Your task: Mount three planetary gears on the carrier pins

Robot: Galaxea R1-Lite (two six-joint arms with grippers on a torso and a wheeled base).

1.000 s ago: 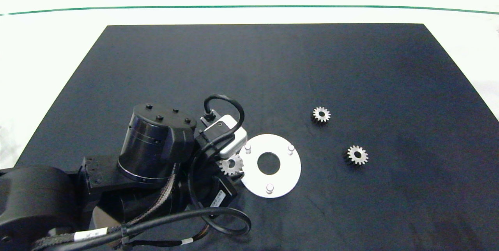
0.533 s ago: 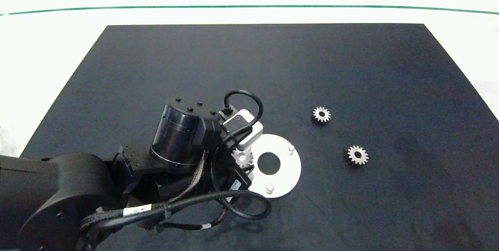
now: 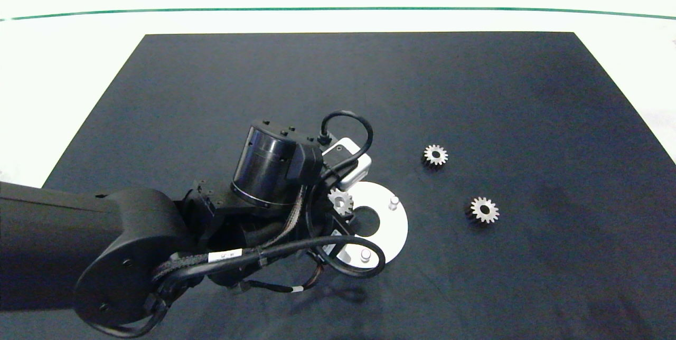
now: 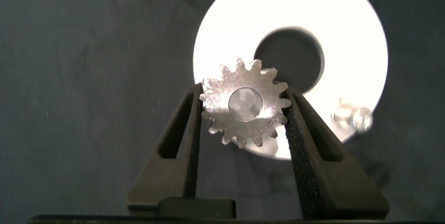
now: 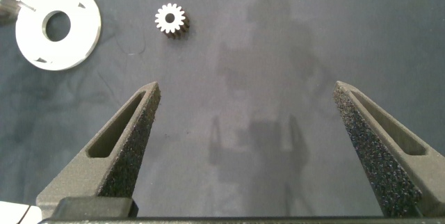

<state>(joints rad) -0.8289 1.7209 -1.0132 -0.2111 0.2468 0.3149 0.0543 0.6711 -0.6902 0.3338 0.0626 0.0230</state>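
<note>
silvery gear (image 4: 245,113), white disc (image 4: 348,43)

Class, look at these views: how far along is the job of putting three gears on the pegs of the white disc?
Done: nothing yet; no peg of the white disc carries a gear. In hand: the left gripper holds one gear over the disc, a pale peg top showing through its centre hole. Left: seating it, then the two gears lying on the dark mat. The right gripper is open, apart from the disc.
</note>
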